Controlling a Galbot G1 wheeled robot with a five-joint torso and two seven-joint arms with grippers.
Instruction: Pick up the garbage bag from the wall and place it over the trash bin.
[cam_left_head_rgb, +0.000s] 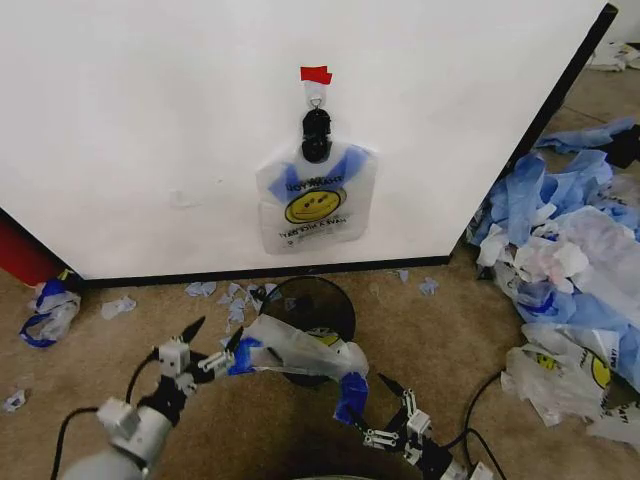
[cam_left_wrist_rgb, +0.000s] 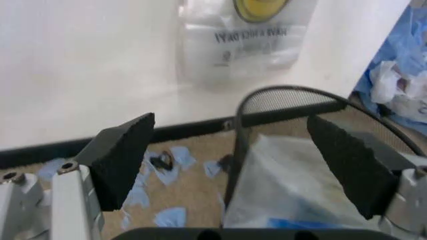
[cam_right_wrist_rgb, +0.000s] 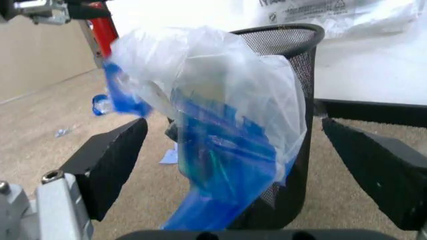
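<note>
One garbage bag (cam_left_head_rgb: 315, 200) with a yellow smiley face hangs from a black clip (cam_left_head_rgb: 316, 135) under red tape (cam_left_head_rgb: 316, 74) on the white wall (cam_left_head_rgb: 150, 130). A second one (cam_left_head_rgb: 295, 355) with blue handles lies draped across the near rim of the black mesh trash bin (cam_left_head_rgb: 310, 300). My left gripper (cam_left_head_rgb: 213, 338) is open at that bag's left end, one finger close to a blue handle. My right gripper (cam_left_head_rgb: 375, 410) is open at the right end. The wrist views show the draped bag (cam_left_wrist_rgb: 293, 180) (cam_right_wrist_rgb: 213, 100) beyond the spread fingers, not pinched.
A heap of blue and white plastic sheets (cam_left_head_rgb: 570, 250) covers the floor on the right. A red object (cam_left_head_rgb: 20, 255) stands at the wall's left end. Torn scraps (cam_left_head_rgb: 230, 295) lie along the black base strip. A crumpled bag (cam_left_head_rgb: 50, 310) is on the left, and cables (cam_left_head_rgb: 480, 410) trail near the right arm.
</note>
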